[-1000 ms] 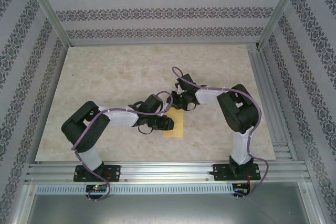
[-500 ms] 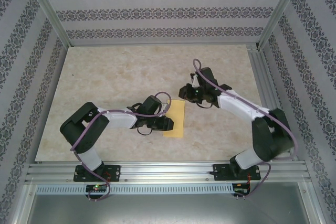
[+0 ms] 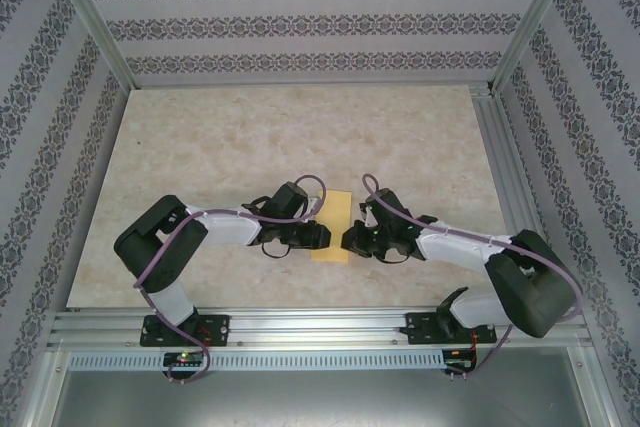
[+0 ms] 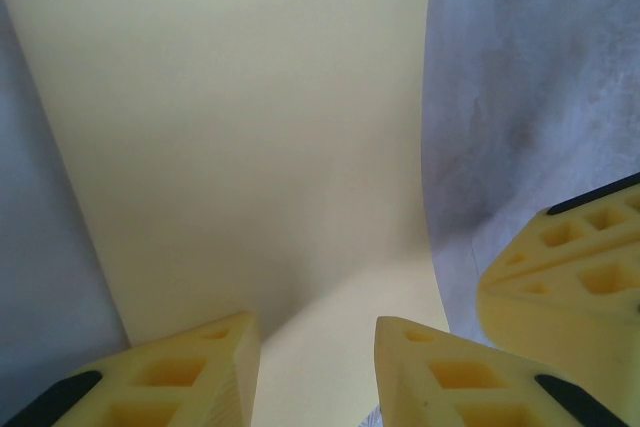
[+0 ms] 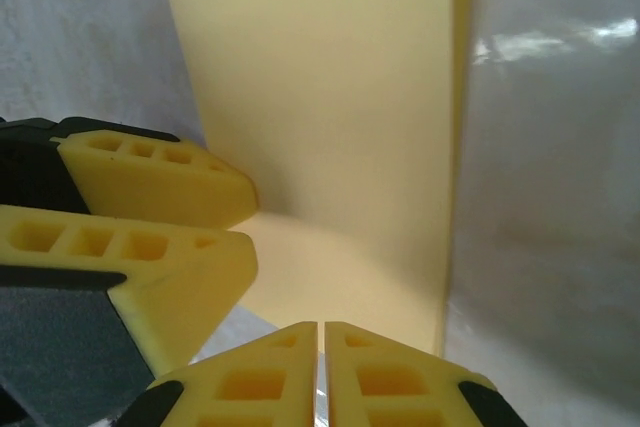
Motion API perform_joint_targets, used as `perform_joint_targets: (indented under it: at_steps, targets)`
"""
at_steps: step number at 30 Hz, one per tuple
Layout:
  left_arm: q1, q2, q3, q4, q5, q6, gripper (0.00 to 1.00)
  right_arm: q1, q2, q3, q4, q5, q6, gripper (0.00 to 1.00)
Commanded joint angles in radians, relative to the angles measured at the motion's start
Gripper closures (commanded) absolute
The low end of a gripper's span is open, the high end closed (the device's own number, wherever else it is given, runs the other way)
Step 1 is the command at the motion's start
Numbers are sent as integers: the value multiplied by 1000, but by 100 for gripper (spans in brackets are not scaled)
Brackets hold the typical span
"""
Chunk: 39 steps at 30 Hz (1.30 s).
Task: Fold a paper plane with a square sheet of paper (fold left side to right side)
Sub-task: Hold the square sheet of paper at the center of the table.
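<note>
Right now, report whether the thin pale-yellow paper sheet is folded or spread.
Folded: the pale-yellow paper sheet lies as a narrow rectangle, not a square, and its edge in the right wrist view looks doubled.

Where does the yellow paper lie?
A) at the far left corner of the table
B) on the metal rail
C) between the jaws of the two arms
C: the paper lies flat on the table, left jaws on its left side, right jaws on its right.

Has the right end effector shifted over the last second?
Yes. The right end effector came nearer the front rail, from the far end of the yellow paper to its right edge.
</note>
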Motion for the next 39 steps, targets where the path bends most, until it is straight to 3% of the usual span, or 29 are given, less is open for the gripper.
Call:
perform_joint_targets:
  at_steps: [1,19,39]
  targets:
    - [-15,-9,-2,-60,-23,-4,62,39,71,21,102,-30,52,90]
    - [-10,-70,86,-76,-24,-13,58,49,178,31,-78,66,-14,90]
    - [27,70,140,-66,-21,61,62,41,183,69,-182,101,-60,90]
